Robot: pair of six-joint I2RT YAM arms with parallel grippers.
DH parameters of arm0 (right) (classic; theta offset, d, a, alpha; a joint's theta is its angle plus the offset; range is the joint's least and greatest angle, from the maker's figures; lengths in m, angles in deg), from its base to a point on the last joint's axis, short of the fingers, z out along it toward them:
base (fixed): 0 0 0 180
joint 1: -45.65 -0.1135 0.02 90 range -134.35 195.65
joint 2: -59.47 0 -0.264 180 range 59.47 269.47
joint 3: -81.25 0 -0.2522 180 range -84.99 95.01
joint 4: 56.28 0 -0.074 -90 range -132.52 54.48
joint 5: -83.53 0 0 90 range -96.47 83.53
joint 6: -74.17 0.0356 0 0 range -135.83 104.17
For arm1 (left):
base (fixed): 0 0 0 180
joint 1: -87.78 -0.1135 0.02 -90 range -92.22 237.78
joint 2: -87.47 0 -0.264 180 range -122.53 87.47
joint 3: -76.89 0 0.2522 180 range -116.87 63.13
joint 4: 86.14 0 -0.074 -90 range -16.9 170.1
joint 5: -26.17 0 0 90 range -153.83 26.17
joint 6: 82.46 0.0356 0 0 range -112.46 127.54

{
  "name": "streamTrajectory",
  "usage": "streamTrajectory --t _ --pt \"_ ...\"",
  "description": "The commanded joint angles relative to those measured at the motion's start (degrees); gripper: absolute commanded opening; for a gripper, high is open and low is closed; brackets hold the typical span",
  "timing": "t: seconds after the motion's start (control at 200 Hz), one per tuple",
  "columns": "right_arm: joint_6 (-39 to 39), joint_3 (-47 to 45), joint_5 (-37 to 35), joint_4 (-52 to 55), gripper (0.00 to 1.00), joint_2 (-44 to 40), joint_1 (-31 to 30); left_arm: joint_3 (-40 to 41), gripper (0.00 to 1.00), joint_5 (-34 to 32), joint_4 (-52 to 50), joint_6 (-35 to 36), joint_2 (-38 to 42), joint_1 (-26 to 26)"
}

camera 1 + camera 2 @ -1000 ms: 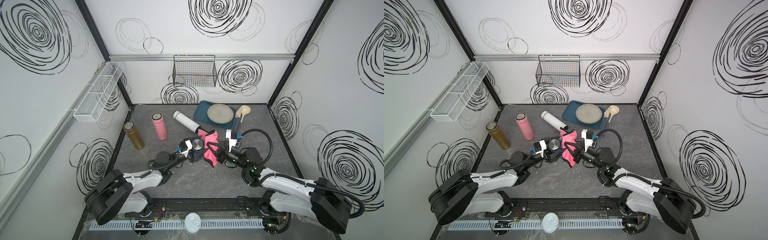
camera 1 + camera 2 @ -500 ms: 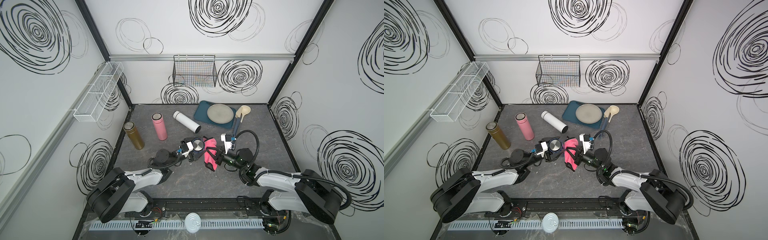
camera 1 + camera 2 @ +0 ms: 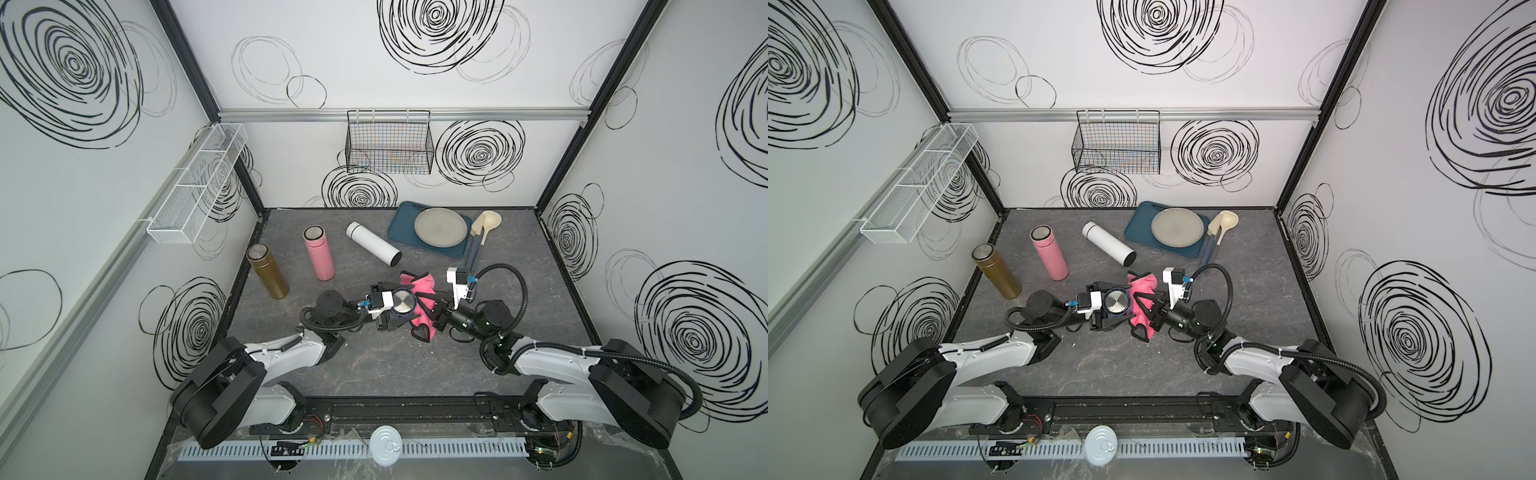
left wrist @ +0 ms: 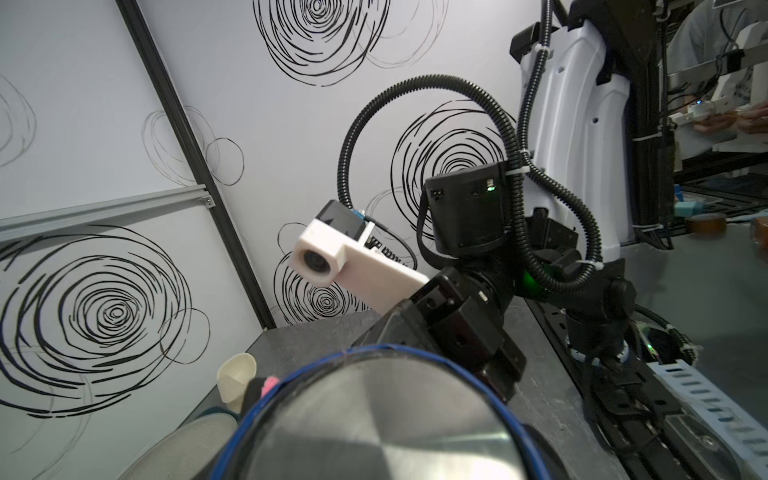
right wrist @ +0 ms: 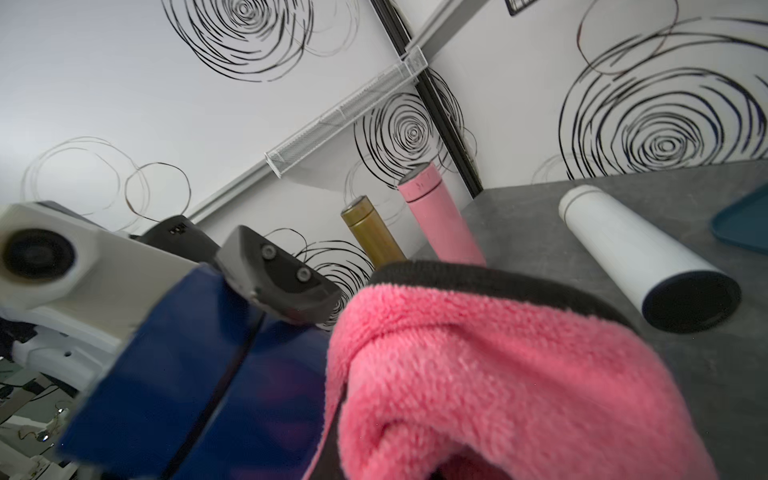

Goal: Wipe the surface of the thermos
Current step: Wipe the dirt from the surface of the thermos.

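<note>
Mid-table, the left gripper (image 3: 390, 311) is clamped around a blue thermos (image 3: 403, 301), its steel lid facing up. The right gripper (image 3: 424, 318) pinches a pink cloth (image 3: 419, 286) against the thermos's side. The risk is a hard sideways rub — it could twist the smooth bottle loose, or drag the cloth free.

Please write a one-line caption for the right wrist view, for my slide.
The pink cloth beside the blue thermos; gold thermos, pink thermos and white thermos behind.
</note>
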Motion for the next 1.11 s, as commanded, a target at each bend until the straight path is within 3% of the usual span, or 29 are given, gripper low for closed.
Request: streamTrajectory --t 0.0,0.15,0.345,0.595,0.736,0.976,1.101 --pt "0.43 1.59 5.53 1.14 0.00 -1.99 -1.34 -2.89 0.00 1.70 6.73 1.83 0.93 0.54" --pt "-4.48 6.76 6.82 9.61 0.00 -9.04 -3.42 -2.94 0.00 1.68 6.47 1.75 0.99 0.57" --pt "-6.42 6.78 6.47 10.89 0.00 -13.15 -5.16 -2.50 0.00 1.51 6.25 2.51 1.11 0.45" --pt "0.12 2.06 3.87 2.74 0.00 3.57 -3.17 -2.67 0.00 1.59 5.25 3.91 1.69 0.27" --pt "4.78 1.91 8.71 -3.89 0.00 8.99 1.50 -1.88 0.00 0.51 5.11 4.87 3.03 0.27" --pt "-2.49 7.81 7.59 7.74 0.00 -4.11 -1.78 0.66 0.00 -2.64 5.74 6.25 5.29 -0.08" --pt "-2.56 6.38 6.87 7.12 0.00 -6.46 -3.03 0.96 0.00 -2.38 5.87 6.32 5.64 -0.17"
